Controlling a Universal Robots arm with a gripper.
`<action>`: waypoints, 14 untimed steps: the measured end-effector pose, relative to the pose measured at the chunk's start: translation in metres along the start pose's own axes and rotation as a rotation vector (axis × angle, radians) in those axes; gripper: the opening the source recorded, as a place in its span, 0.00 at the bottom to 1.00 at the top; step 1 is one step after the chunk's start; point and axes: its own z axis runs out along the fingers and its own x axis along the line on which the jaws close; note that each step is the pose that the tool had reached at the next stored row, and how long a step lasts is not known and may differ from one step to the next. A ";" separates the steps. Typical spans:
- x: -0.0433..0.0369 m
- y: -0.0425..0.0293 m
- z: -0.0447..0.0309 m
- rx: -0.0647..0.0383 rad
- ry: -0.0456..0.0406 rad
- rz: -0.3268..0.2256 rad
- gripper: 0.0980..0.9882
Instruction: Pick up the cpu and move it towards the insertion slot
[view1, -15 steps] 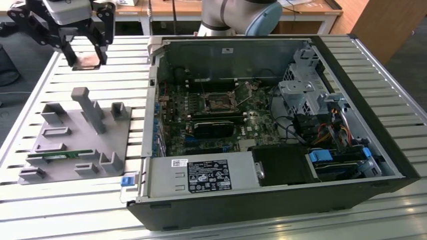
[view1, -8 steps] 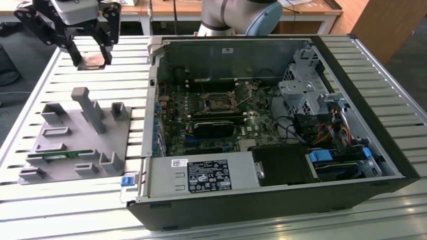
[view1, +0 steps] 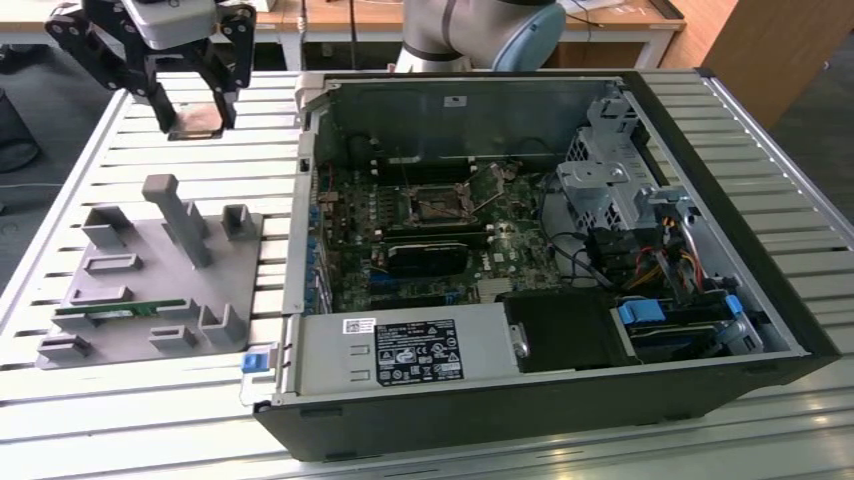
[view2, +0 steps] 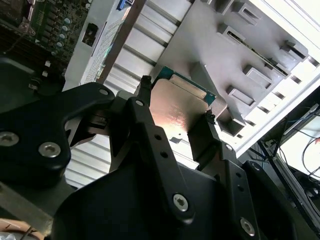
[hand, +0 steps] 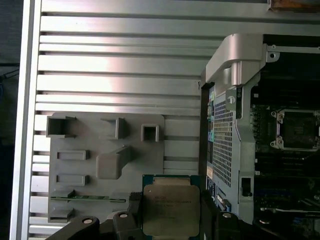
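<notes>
Currently the gripper (view1: 198, 112) is hanging in the upper left of the exterior view, above the slatted table (view1: 160, 150), with its jaws clamping the cpu (hand: 171, 210) by two opposite edges; in the second wrist view the chip (view2: 175, 112) is sitting flat between the black fingers (view2: 150, 135). Beneath it the grey plastic holder (view1: 147, 270) is lying on the table (a green memory stick (view1: 120, 312) is resting in one of its grooves). The insertion slot (view1: 437, 203) is sitting well apart, at the centre of the exterior view, inside the open computer case (view1: 534, 400). Doing this well, I judge, means keeping the chip level, clearing the case wall (hand: 225, 135), and squaring its edges to the socket frame (hand: 296, 130).
</notes>
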 end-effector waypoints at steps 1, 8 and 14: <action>-0.0013 0.0000 0.0000 0.000 0.0000 0.000 0.50; -0.0115 -0.0002 -0.0001 0.000 0.0000 0.000 0.50; -0.0201 -0.0004 -0.0002 0.000 -0.0001 0.000 0.50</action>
